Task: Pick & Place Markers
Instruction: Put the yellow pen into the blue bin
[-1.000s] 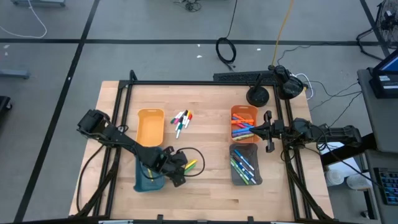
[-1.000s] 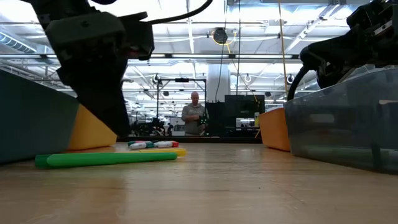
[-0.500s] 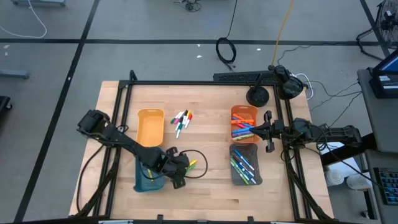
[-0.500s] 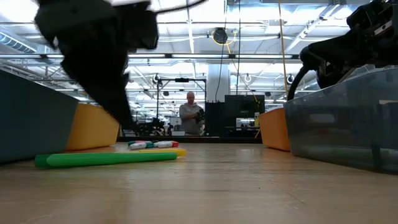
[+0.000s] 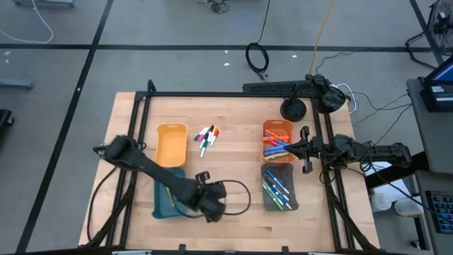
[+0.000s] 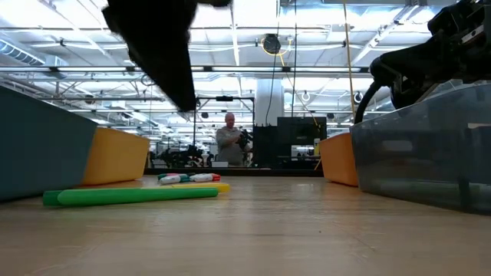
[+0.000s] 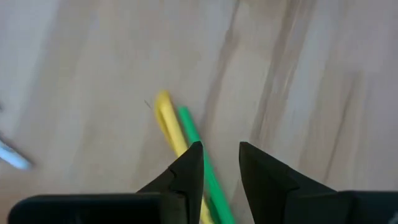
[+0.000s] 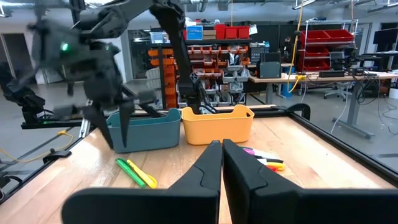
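Green marker (image 6: pixel 130 196) and yellow marker (image 6: pixel 209 187) lie side by side on the bare table (image 5: pixel 233 159), just right of the teal tray (image 5: pixel 164 202). Neither is held.

Change: a second ago the left gripper (image 7: pixel 221 148) was down at table level by this pair. Now it has lifted and swung toward the front of the table, and its fingers have narrowed. The wrist view shows them still parted by a small gap with nothing between them, and both markers sit flat below. Judgement: the closing caught nothing, so this pick still needs doing. It calls for coming back down with a wider opening, centred on one marker.

Right gripper (image 8: pixel 222 146) is clenched and empty, parked over the right side beside the orange tray (image 5: pixel 277 126) and grey tray (image 5: pixel 280 173). Both trays already hold markers. A loose cluster (image 5: pixel 207 138) waits mid-table, near the yellow tray (image 5: pixel 170 142).

Room: there is open wood right of the pair, toward the grey tray, and ahead of it. Tight spots are the teal tray wall just beside the markers, the table's front edge near the left gripper, and that arm's cable loop (image 5: pixel 241 195) hanging close. The two markers touch or nearly touch, so there is a risk of nudging one while grabbing the other. A person (image 6: pixel 228 142) stands far behind, well clear.
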Tool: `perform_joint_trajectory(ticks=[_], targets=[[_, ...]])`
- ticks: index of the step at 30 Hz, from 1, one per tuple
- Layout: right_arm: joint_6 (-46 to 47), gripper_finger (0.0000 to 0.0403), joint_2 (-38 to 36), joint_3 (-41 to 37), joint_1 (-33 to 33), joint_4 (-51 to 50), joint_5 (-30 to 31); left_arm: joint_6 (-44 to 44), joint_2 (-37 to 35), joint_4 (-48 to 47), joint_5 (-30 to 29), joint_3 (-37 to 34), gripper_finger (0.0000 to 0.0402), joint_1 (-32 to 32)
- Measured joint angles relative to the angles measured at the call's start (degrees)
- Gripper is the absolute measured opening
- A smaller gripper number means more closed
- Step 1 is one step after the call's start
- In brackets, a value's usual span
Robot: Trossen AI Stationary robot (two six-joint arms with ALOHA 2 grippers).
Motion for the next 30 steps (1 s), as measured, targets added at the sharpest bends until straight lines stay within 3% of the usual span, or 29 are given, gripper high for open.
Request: perform_joint_trajectory(ticks=[3, 7, 18, 30], targets=[[0.0, 0.0004, 0.0, 0.0, 0.0, 0.0, 0.0, -0.6, 5.5, -4.7, 4.3, 4.5, 0.0104, 0.7], [0.0, 0.0004, 0.0, 0.0, 0.0, 0.0, 0.0, -1.6, 9.2, -10.7, 5.5, 6.4, 0.0116, 1.7], [0.0, 0.0004, 0.0, 0.0, 0.0, 0.0, 0.0, -4.2, 8.7, -15.1, 6.9, 6.0, 0.0192, 3.5], [0.0, 0.0004, 0.0, 0.0, 0.0, 0.0, 0.0, -5.9, 9.1, -12.5, 10.0, 0.1, 0.0198, 4.8]])
